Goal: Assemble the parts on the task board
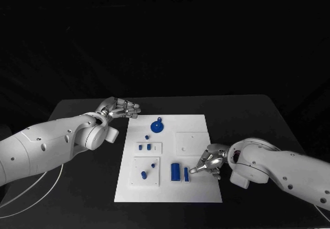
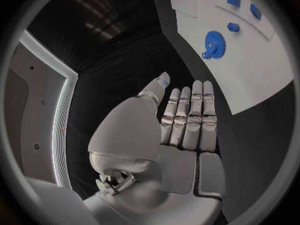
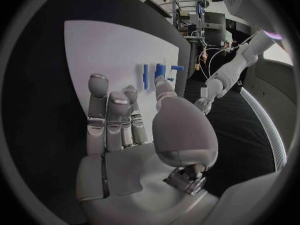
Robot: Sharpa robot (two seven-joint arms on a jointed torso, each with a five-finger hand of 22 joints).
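Lying flat: round toothed blue gear (image 1: 157, 126)

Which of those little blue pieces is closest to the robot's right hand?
The upright blue bar, the right one of a pair on the task board. The right hand is beside it; every other blue piece lies farther left or up the board.

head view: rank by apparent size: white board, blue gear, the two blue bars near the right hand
1. White board, by far the largest.
2. Blue gear.
3. The two blue bars: the left one looks larger than the right one. The right hand sits beside them.
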